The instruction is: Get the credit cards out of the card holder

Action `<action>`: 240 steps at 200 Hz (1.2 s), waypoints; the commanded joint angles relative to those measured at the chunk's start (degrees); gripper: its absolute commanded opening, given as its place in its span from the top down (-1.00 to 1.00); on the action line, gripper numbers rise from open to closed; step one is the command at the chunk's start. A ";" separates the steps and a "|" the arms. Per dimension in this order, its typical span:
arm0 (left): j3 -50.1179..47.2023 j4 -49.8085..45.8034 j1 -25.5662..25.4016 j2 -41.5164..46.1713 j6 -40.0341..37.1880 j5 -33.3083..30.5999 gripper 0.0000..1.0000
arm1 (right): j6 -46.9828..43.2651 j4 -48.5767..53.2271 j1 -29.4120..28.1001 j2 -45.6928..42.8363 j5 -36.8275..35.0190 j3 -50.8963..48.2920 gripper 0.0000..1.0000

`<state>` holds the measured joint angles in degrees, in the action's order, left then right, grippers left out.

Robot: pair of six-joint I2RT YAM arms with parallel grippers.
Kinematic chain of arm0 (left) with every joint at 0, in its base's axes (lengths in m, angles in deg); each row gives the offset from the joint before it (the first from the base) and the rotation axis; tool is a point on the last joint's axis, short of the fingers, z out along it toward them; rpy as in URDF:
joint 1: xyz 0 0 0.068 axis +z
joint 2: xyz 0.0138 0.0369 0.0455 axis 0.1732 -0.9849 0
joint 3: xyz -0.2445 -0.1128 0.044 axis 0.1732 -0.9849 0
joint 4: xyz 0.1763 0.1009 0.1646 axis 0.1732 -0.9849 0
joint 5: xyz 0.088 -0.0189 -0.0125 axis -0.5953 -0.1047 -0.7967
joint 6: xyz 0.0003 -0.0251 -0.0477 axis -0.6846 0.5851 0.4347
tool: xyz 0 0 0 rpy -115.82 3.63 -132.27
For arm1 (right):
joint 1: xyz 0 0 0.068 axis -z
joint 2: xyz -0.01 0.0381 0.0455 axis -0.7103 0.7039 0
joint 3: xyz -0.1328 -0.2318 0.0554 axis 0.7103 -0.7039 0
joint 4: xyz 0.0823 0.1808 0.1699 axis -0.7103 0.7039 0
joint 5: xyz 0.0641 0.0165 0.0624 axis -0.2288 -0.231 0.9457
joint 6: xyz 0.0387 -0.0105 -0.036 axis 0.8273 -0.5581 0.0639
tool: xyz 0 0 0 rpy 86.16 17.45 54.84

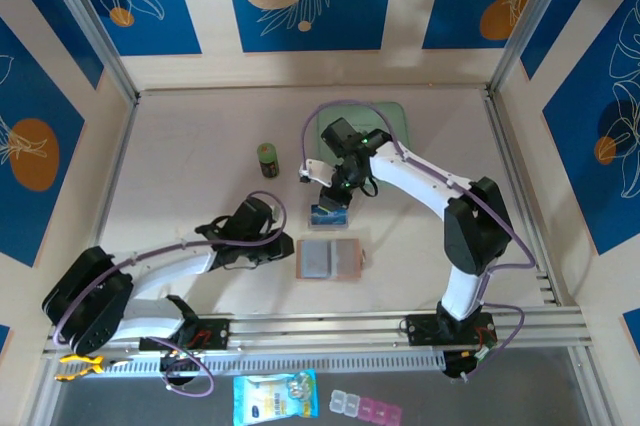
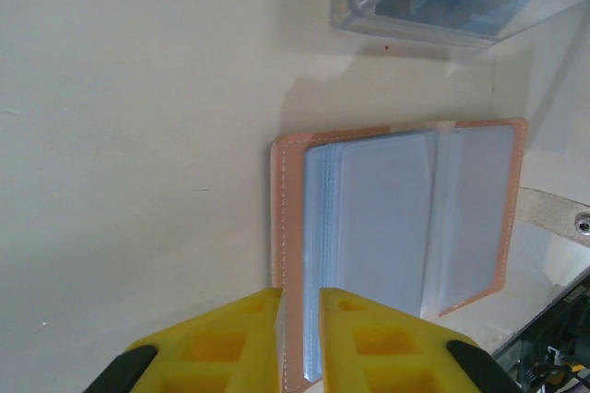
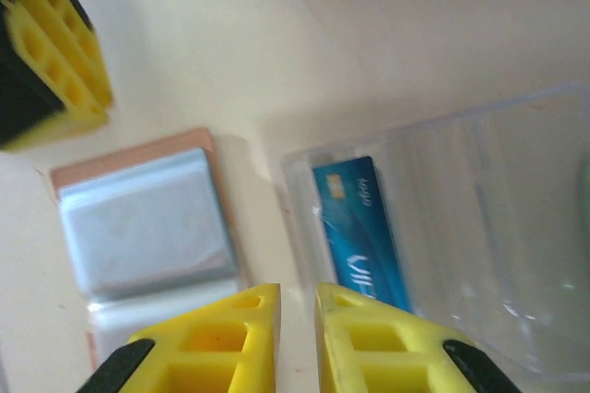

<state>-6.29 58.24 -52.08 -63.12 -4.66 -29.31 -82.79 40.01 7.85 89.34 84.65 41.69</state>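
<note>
We're closing in on the flat tan leather-like card holder (image 2: 406, 218) edge with left claw (image 2: 300, 305); right claw (image 3: 297, 299) barely parted, empty, over thin blue plastic credit card (image 3: 359, 232); next probably checking pockets for more.

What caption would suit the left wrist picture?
Yellow left pincer closes in on the edge of an open, tan card holder.

A small green can (image 1: 267, 159) is standing upright on the table (image 1: 180, 166), left of a mint-green case (image 1: 397, 112). A clear plastic box (image 3: 489, 199) is lying nearer the middle.
</note>
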 commanded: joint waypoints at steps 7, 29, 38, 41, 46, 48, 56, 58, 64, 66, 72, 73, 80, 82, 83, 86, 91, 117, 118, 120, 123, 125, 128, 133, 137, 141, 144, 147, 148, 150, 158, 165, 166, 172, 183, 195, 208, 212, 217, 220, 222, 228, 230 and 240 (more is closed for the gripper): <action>1.47 2.43 -0.04 -1.94 0.21 2.49 0.69 | 18.46 -8.56 -0.92 -4.23 6.45 -6.46 0.64; 1.54 3.37 -0.61 -3.22 0.68 2.81 0.73 | 29.92 -13.98 -2.46 -6.80 5.42 -11.62 0.64; 1.62 3.81 -0.77 -3.70 0.80 2.92 0.73 | 34.89 -15.32 -2.99 -7.57 4.82 -13.29 0.64; 1.71 3.90 -0.78 -3.91 0.80 2.90 0.74 | 36.62 -15.61 -3.17 -7.81 4.58 -13.79 0.64; 1.78 4.06 -0.99 -4.20 0.85 3.04 0.74 | 39.42 -16.09 -3.42 -7.99 4.32 -14.54 0.64; 1.79 4.13 -1.01 -4.26 0.88 3.07 0.74 | 40.30 -16.24 -3.52 -8.10 4.35 -14.85 0.64; 1.96 4.38 -1.15 -4.90 0.92 3.30 0.75 | 44.21 -17.07 -3.92 -8.52 4.27 -16.19 0.64; 2.01 4.47 -1.20 -4.94 0.94 3.38 0.74 | 45.26 -17.27 -4.01 -8.65 4.21 -16.49 0.64; 2.10 4.69 -1.36 -5.40 1.01 3.64 0.75 | 48.20 -17.96 -4.25 -9.08 3.90 -17.57 0.64; 2.14 4.75 -1.41 -5.51 1.05 3.73 0.75 | 49.15 -18.29 -4.36 -9.23 3.87 -18.06 0.64; 2.23 4.87 -1.53 -5.83 1.15 3.85 0.75 | 51.69 -18.97 -4.42 -9.65 4.19 -19.37 0.65; 2.23 4.92 -1.55 -5.89 1.15 3.94 0.75 | 52.16 -19.14 -4.38 -9.72 4.25 -19.59 0.65; 2.34 4.97 -1.75 -6.22 1.15 4.09 0.75 | 54.87 -19.99 -4.43 -10.35 4.47 -20.95 0.66; 2.33 4.95 -1.88 -6.28 1.15 4.11 0.76 | 55.70 -20.18 -4.49 -10.54 4.48 -21.39 0.67; 2.37 4.96 -1.90 -6.34 1.15 4.11 0.76 | 56.06 -20.27 -4.46 -10.64 4.48 -21.57 0.67; 2.41 4.97 -1.92 -6.35 1.15 4.08 0.76 | 57.32 -20.74 -4.57 -10.91 4.55 -22.27 0.67; 2.37 4.97 -2.08 -6.49 1.15 4.06 0.76 | 58.99 -21.51 -4.52 -11.44 4.80 -23.34 0.69; 2.59 3.85 -2.19 -7.57 0.93 4.02 0.78 | 67.22 -26.25 -4.53 -14.03 8.27 -28.46 0.70; 2.63 3.71 -2.19 -7.60 0.91 4.02 0.78 | 67.40 -26.38 -4.48 -14.06 8.53 -28.57 0.70; 2.71 3.49 -2.19 -7.68 0.89 3.96 0.78 | 67.69 -26.65 -4.51 -14.08 9.10 -28.77 0.70; 2.80 3.19 -2.21 -7.90 0.82 3.94 0.78 | 68.21 -26.84 -4.61 -14.08 9.69 -28.93 0.69; 2.88 2.96 -2.19 -8.00 0.74 3.93 0.78 | 68.53 -26.79 -4.67 -14.09 9.92 -29.01 0.69; 3.00 2.73 -2.19 -8.19 0.58 3.91 0.78 | 68.94 -26.50 -4.79 -14.06 9.98 -29.04 0.69; 3.21 2.35 -2.19 -8.39 0.52 4.00 0.78 | 69.52 -25.85 -5.14 -14.07 9.66 -28.89 0.69; 3.28 2.25 -2.28 -8.56 0.53 4.06 0.79 | 69.80 -25.39 -5.43 -14.08 9.33 -28.79 0.69; 3.29 2.27 -2.25 -8.66 0.51 4.16 0.79 | 70.02 -25.07 -5.87 -14.09 9.01 -28.78 0.69; 3.29 2.33 -2.27 -8.75 0.53 4.24 0.78 | 70.08 -24.90 -6.16 -14.15 8.78 -28.82 0.69; 3.30 2.33 -2.32 -8.81 0.54 4.24 0.78 | 70.23 -24.77 -6.49 -14.17 8.57 -28.86 0.69; 3.30 2.42 -2.34 -8.83 0.49 4.26 0.79 | 70.27 -24.72 -6.51 -14.17 8.50 -28.91 0.68; 3.29 2.46 -2.29 -8.85 0.46 4.28 0.78 | 70.40 -24.63 -6.66 -14.17 8.39 -28.94 0.68; 3.36 2.42 -2.28 -9.10 0.54 4.32 0.79 | 71.14 -24.50 -7.14 -14.18 7.99 -29.16 0.66; 3.40 2.27 -2.28 -9.27 0.53 4.33 0.79 | 71.86 -24.85 -7.49 -14.17 7.98 -29.58 0.62; 3.43 2.26 -2.28 -9.33 0.53 4.35 0.78 | 72.05 -24.93 -7.50 -14.17 7.99 -29.66 0.61; 3.62 2.08 -2.33 -9.51 0.48 4.37 0.79 | 72.74 -25.50 -7.72 -14.14 8.17 -30.06 0.57; 3.65 1.81 -2.42 -9.95 0.45 4.28 0.78 | 74.10 -26.76 -8.07 -13.88 8.62 -30.74 0.48; 3.76 1.65 -2.34 -10.29 0.45 4.15 0.78 | 75.27 -27.87 -8.51 -13.35 9.18 -31.06 0.39; 3.86 1.30 -2.41 -10.66 0.45 4.04 0.78 | 76.45 -28.44 -9.08 -12.67 8.97 -31.07 0.14; 3.82 1.05 -2.44 -10.70 0.49 3.94 0.78 | 76.74 -28.52 -9.29 -12.33 8.93 -31.06 0.12; 3.90 0.70 -2.41 -10.83 0.47 3.70 0.78 | 77.09 -28.89 -9.49 -12.04 9.03 -31.06 0.10; 3.91 0.48 -2.37 -10.85 0.53 3.56 0.78 | 77.25 -29.07 -9.66 -11.84 9.09 -31.06 0.10; 3.91 0.35 -2.37 -10.94 0.47 3.49 0.78 | 77.36 -29.24 -9.74 -11.70 9.19 -31.06 0.09; 3.98 -0.04 -2.44 -11.04 0.53 3.23 0.78 | 77.61 -29.55 -10.08 -11.34 9.25 -31.00 0.09; 4.01 -0.17 -2.45 -11.12 0.54 3.19 0.78 | 77.71 -29.62 -10.17 -11.22 9.26 -30.98 0.09; 3.99 -0.63 -2.44 -11.35 0.45 2.99 0.79 | 78.37 -29.51 -10.61 -10.48 8.84 -30.76 0.08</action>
<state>-3.82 60.62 -54.05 -73.66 -4.07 -26.04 -7.50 11.68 -1.50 77.16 92.27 11.13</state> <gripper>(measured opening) 0.107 0.456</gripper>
